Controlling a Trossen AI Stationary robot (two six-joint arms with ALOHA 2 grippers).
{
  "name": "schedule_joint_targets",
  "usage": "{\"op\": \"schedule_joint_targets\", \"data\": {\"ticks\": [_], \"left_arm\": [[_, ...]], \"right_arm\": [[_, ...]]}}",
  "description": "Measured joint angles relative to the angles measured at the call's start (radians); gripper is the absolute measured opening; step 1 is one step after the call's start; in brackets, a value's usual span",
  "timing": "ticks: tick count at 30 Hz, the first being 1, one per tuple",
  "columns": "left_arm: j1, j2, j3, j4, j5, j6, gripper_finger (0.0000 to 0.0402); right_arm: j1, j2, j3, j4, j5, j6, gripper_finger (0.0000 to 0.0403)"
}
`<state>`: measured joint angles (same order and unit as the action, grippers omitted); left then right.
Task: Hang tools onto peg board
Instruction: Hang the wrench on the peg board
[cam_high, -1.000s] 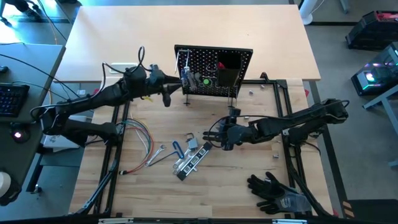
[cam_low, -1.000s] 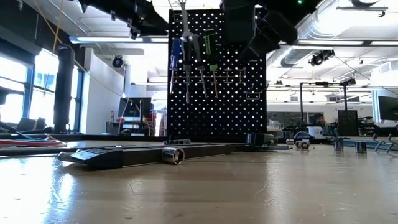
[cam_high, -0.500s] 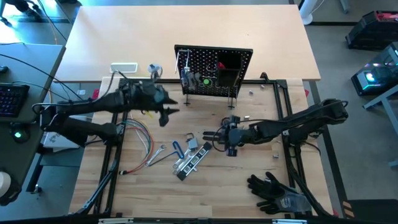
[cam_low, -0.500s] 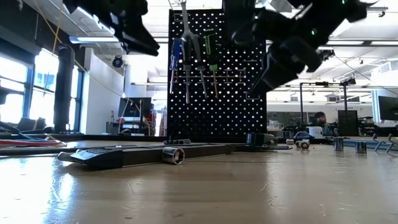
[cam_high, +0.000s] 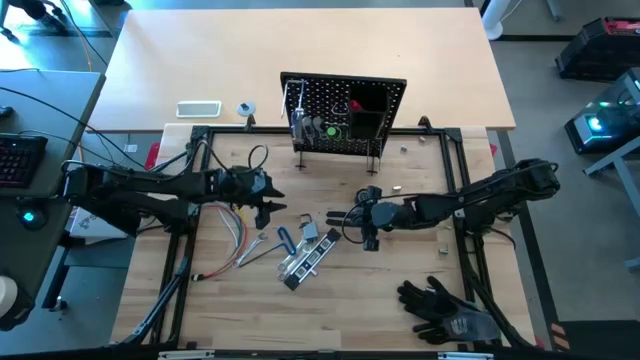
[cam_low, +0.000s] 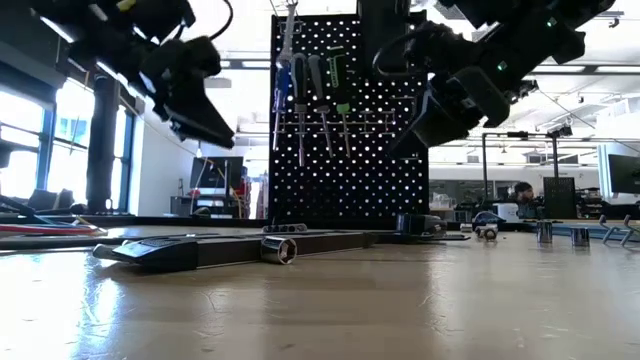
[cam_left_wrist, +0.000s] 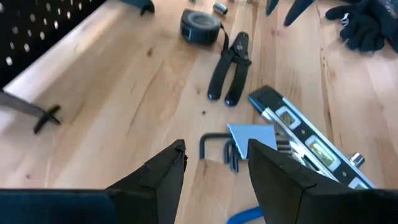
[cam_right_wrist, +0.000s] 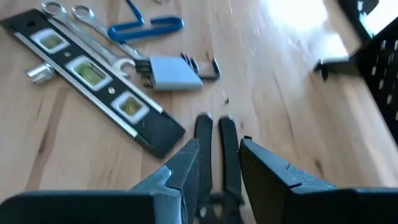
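The black peg board (cam_high: 343, 115) stands upright at the far middle, with blue-, silver- and green-handled drivers (cam_low: 312, 85) hanging on its front. On the table lie black pliers (cam_left_wrist: 229, 65), a black-silver level bar (cam_high: 305, 262), a grey hex-key set (cam_high: 308, 230) and silver wrenches (cam_high: 255, 247). My left gripper (cam_high: 268, 196) is open and empty above the table, left of these tools (cam_left_wrist: 211, 165). My right gripper (cam_high: 352, 218) is open over the pliers (cam_right_wrist: 214, 140), one finger on each side of the handles. It is raised off the table in the low view (cam_low: 440, 100).
A bundle of coloured wires (cam_high: 225, 215) lies below my left arm. Black gloves (cam_high: 445, 310) lie at the near right. A roll of black tape (cam_left_wrist: 200, 28) lies beyond the pliers. A blue-handled item (cam_right_wrist: 146, 28) lies by the wrenches.
My left gripper has left the peg board, going toward the table's near edge and down, and now hangs open over the tools. My right gripper has come lower over the pliers and stays open.
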<state>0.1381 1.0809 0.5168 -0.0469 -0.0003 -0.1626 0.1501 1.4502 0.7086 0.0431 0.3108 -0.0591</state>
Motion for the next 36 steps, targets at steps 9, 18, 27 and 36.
{"op": "schedule_joint_targets", "data": {"ticks": [9,18,27,36], "left_arm": [[-0.042,0.000,-0.069,0.053,-0.058,-0.052,0.0163],[-0.076,0.008,-0.073,0.065,-0.087,-0.082,0.0163],[-0.159,0.019,-0.073,0.066,-0.096,-0.125,0.0163],[-0.253,0.019,-0.074,0.067,-0.159,-0.124,0.0163]], "right_arm": [[-0.013,0.011,-0.019,0.140,-0.066,-0.132,0.0107],[-0.080,0.063,-0.076,0.364,-0.273,-0.132,0.0107],[-0.084,0.192,-0.076,0.561,-0.361,-0.074,0.0107],[-0.084,0.300,-0.001,0.629,-0.404,-0.057,0.0107]]}}
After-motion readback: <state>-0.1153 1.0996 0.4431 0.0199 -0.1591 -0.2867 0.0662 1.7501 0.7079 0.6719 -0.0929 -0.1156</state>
